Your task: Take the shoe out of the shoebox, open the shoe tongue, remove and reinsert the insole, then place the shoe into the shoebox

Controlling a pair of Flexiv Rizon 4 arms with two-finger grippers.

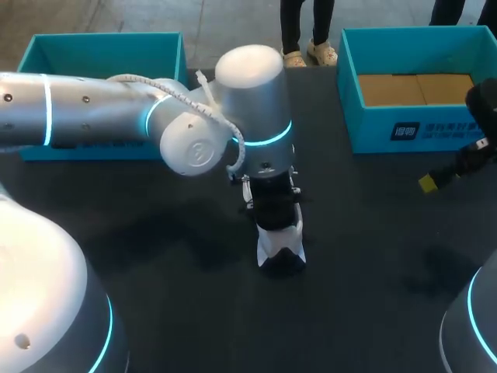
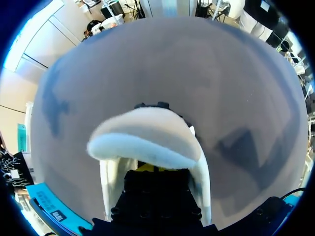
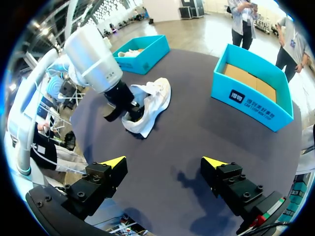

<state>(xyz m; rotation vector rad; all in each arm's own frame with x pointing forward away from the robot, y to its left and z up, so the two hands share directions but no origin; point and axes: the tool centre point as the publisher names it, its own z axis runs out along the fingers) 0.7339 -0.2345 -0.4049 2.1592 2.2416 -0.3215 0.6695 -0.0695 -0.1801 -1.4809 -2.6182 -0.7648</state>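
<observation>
Shoe (image 1: 280,245): lying on table (image 1: 373,256).
Left gripper (image 2: 147,167): down inside shoe, likely after the insole; grip cannot be told.
Right gripper (image 3: 163,162): wide open, empty, clear.

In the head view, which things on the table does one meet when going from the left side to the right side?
left blue box → white shoe → right blue box
</observation>
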